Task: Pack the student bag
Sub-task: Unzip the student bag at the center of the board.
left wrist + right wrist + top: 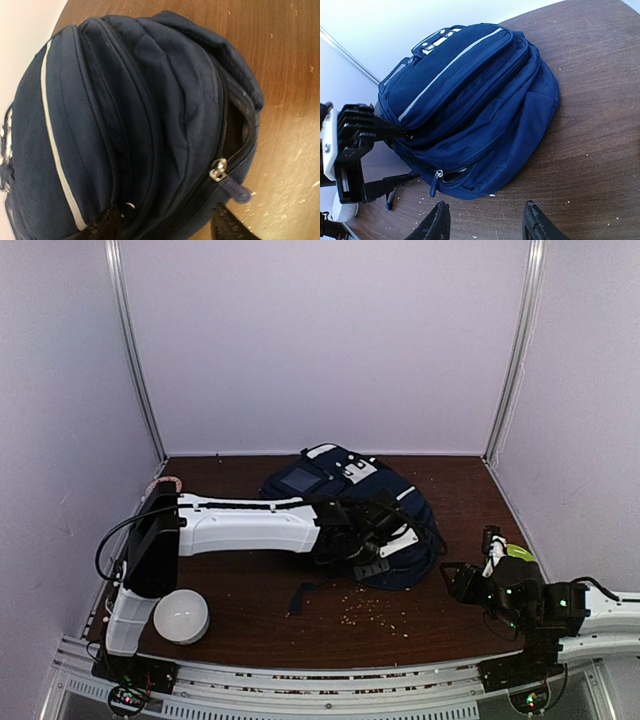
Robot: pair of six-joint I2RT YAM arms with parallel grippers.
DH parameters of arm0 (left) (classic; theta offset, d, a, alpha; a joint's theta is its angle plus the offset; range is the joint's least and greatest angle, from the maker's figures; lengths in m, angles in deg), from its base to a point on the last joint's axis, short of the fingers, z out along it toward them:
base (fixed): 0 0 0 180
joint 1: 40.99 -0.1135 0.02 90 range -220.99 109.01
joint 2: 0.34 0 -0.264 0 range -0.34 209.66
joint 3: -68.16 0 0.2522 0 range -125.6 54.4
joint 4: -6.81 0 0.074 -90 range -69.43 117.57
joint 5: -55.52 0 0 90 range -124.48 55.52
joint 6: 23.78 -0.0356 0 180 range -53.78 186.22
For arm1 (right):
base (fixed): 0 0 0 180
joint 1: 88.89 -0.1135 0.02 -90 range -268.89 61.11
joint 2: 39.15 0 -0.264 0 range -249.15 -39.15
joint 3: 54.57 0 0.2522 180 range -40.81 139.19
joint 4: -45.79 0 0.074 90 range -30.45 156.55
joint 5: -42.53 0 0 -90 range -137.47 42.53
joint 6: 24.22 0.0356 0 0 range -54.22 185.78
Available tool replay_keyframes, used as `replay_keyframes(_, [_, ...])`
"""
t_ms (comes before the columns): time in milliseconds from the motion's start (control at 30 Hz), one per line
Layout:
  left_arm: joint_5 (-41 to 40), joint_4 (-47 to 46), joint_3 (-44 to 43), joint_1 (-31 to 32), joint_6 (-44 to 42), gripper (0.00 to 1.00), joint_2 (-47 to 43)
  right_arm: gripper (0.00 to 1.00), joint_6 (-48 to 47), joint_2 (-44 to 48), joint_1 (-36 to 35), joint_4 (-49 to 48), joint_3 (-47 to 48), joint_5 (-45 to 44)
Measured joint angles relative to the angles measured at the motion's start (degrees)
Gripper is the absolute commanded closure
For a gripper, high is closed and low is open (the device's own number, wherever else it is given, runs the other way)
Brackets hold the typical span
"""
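The bag (345,490) lies on its side in the middle of the surface (250,590), toward the back wall. Its big zip is open a little way, next to the zip pull (218,170) and its purple tab (238,192).

The left end effector (409,155) is at the near end of the bag. It is partly open. One finger (380,127) touches the cloth and the other hangs just beside the bag, over the surface. It does not seem to have hold of anything yet. The right end effector (485,220) waits near the bag, open, with nothing in it.

The job right now looks like getting a hold on the bag near the zip, so it can be opened wide. To do it well, pinch only the edge cloth by the zip, not a fat bunch. Hold it firm so the bag does not slide. Then the other arm can pull the tab along the zip, slowly, in line with the teeth.

Count: one bag, one zip pull, one purple tab, one white round bowl (182,617) near the left arm, one yellow-green thing (520,552) by the right arm, two arms, and too many crumbs (375,612) to count.
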Motion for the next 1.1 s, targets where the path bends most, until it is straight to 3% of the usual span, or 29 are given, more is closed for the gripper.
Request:
replay_keyframes(133, [-0.68,-0.13,-0.92,-1.55,-0.83,1.00,1.33,0.51,0.04,-2.43,0.11,-1.88,0.00,1.46])
replay_keyframes(367, [0.33,-3.10,2.12,-2.95,0.28,1.00,0.63,0.51,0.07,-8.39,0.26,-6.73,0.00,4.00])
replay_keyframes(600, [0.31,-7.23,10.99,-3.34,2.12,1.00,-9.53,0.50,0.04,-9.33,1.20,-11.23,-0.07,4.52])
replay_keyframes(767, [0.81,-6.64,10.27,-5.38,3.56,1.00,-16.00,0.51,-0.04,-11.78,1.95,-16.83,-1.03,7.08])
replay_keyframes(1100, [4.46,-3.91,8.04,-6.29,6.56,1.00,-15.17,0.51,-3.08,-25.16,1.97,-28.59,-0.74,13.31])
